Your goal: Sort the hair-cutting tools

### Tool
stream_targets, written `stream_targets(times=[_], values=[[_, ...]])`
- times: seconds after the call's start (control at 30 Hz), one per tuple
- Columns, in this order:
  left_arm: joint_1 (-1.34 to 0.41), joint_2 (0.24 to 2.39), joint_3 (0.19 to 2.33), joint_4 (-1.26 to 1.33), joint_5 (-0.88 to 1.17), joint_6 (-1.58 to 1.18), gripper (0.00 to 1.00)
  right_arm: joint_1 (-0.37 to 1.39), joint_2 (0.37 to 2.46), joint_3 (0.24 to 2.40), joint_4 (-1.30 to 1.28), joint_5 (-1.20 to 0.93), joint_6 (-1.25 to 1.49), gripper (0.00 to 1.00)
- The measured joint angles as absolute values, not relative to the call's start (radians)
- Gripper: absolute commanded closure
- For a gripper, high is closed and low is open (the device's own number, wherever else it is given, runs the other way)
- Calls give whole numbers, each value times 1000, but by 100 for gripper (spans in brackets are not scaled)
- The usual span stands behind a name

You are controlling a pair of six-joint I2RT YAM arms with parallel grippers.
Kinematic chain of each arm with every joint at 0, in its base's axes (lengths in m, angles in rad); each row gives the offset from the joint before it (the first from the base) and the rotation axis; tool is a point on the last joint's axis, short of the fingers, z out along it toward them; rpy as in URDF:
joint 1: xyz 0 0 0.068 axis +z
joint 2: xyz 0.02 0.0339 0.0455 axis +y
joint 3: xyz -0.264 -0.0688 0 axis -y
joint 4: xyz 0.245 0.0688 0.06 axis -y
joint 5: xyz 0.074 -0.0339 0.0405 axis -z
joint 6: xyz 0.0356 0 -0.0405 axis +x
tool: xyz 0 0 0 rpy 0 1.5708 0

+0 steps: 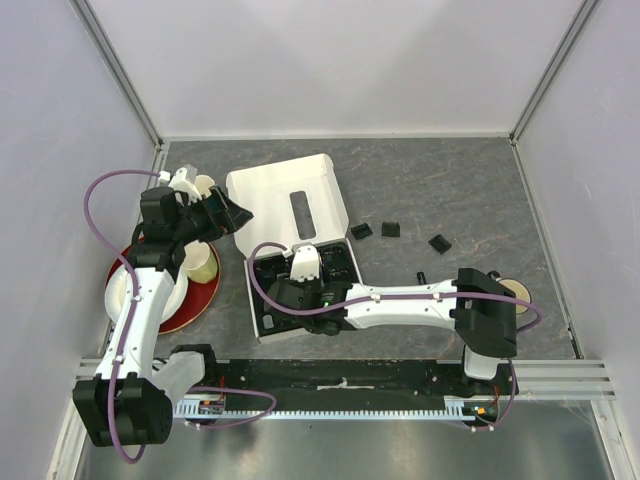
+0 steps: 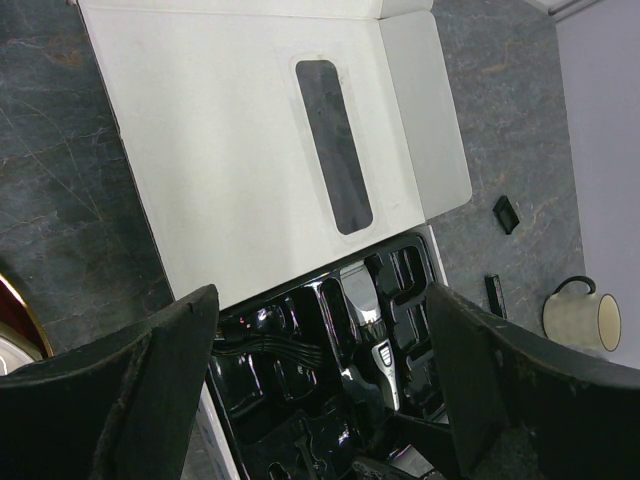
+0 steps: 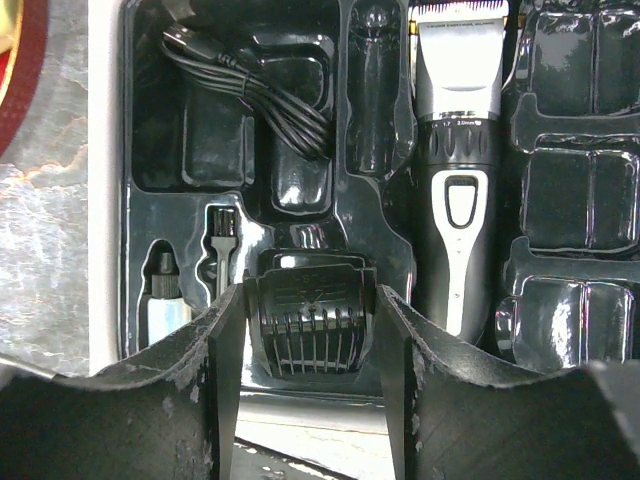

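One comb guard (image 3: 312, 335) in right end effector (image 3: 312, 300), at tray (image 3: 560, 180) edge

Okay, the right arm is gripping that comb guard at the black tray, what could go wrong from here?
The comb guard is pinched only at its sides by the right gripper, so it could twist or slip. One of its fingers stands close beside the clipper and could knock it in its slot.
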State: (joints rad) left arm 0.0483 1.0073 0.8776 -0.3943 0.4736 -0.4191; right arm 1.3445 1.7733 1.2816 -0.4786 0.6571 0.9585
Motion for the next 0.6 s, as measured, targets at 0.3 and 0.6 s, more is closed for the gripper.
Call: stream_targets(times=[0.3,0.6], values=[[48,1007,878,-394,474,-419,10,1354,1839,1292,-483,664,957,68],[48,1007,878,-394,473,-419,10,1360,1853,1295,-484,669,954,54]])
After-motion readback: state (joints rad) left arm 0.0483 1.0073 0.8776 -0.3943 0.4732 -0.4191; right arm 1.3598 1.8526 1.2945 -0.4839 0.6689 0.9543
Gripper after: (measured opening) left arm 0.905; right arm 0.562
